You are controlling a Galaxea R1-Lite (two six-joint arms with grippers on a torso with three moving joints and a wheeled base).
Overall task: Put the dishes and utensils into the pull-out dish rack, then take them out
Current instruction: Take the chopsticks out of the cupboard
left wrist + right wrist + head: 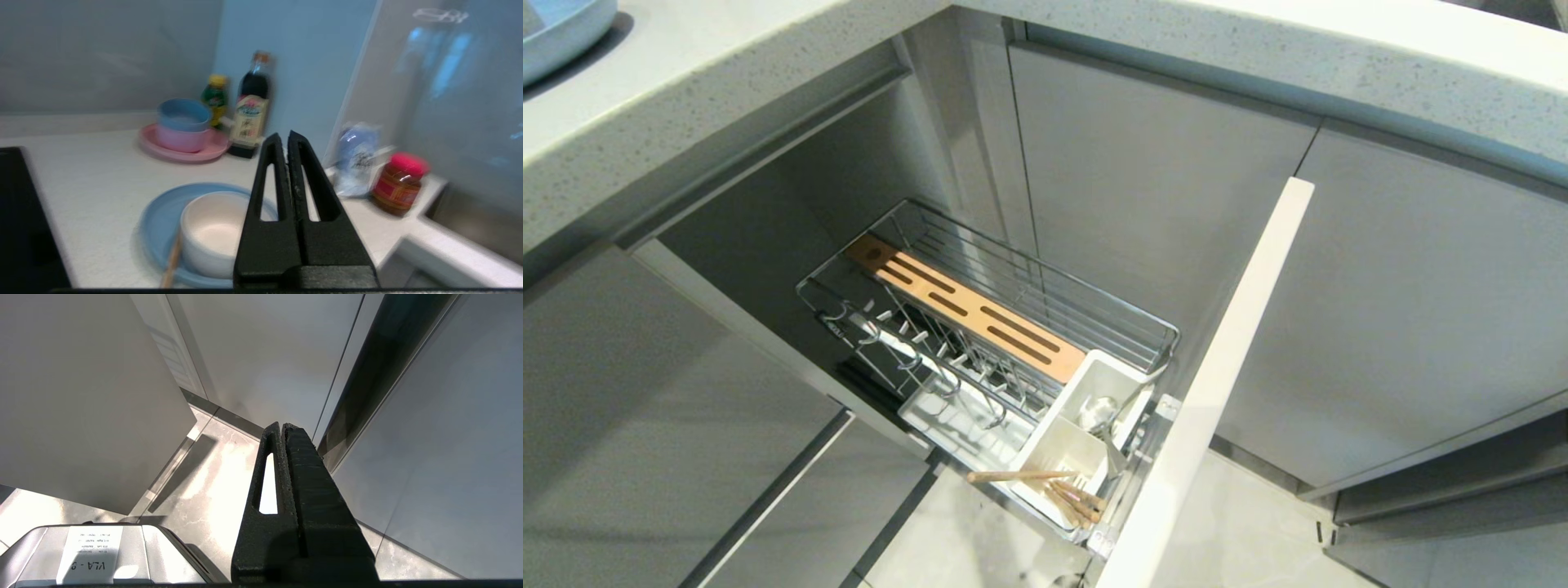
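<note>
Largest first: the speckled counter wraps the corner, and below it the pull-out dish rack stands drawn out, its grey front panel swung clear so I can reach in from above. The plate prongs beside the slotted wooden strip are bare; I see no dish loaded there. In the white caddy at the front end, the metal spoon sits bowl-up in one compartment and chopsticks lie tipped across another, one reaching over the caddy wall. Up on the counter, left wrist view, the pale blue plate carries the white bowl with one more chopstick leaning along the bowl's side, presumably staged together for pickup. Behind stand the pink plate with stacked bowls, two bottles and a red-lidded jar, not mine to move. My left pincer is moving fast, pointing about level across the counter with the bowl off to its left, fingers pressed together on nothing. Right pincer hangs parked over the floor, fingers also together. Judgement: utensils mostly loaded, dishes remain.
</note>
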